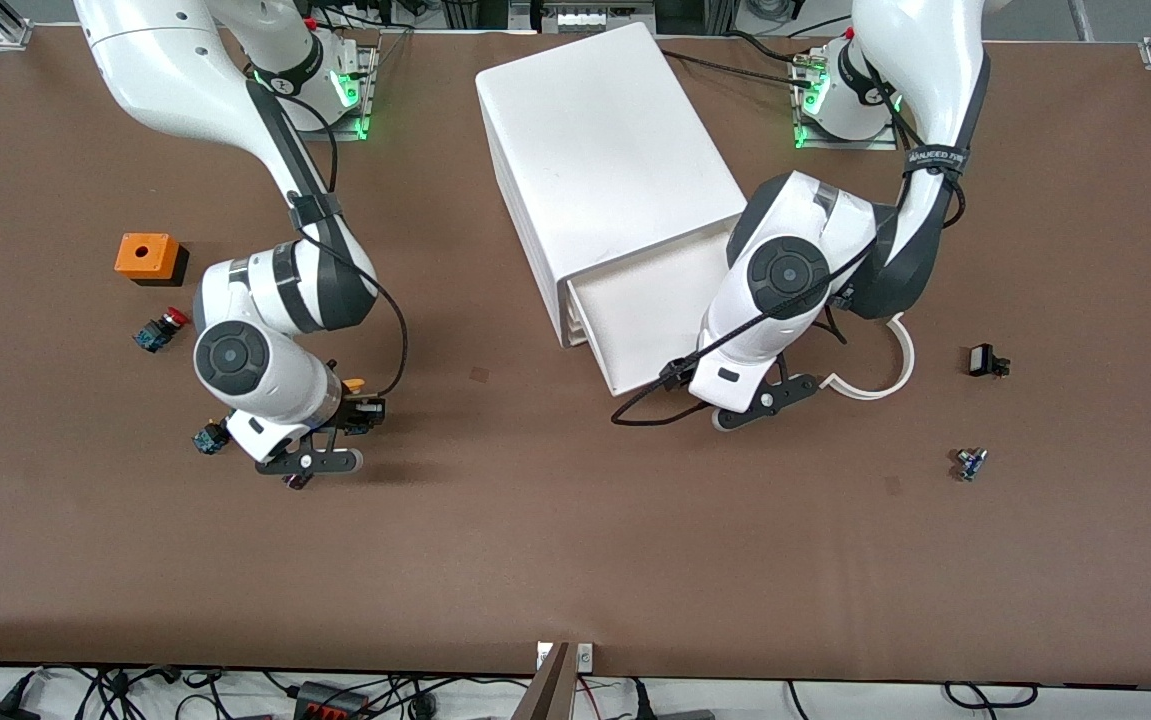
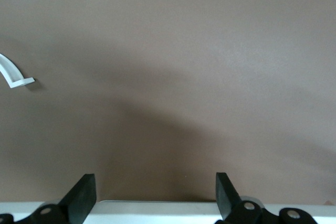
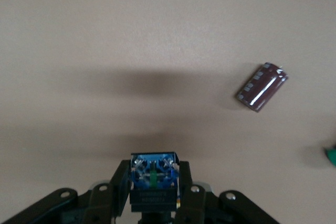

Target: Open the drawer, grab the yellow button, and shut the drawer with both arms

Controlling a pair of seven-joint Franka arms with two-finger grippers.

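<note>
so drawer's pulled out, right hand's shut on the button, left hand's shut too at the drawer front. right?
Not quite: the left hand is open, its fingers wide apart in the left wrist view. The rest holds: the drawer is pulled out and the right hand is shut on the button.

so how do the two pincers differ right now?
The left pincer is open and holds nothing; the right pincer is shut on the button. The left one hangs at the front edge of the open drawer; the right one hangs over bare table. Both are black and two-fingered.
</note>
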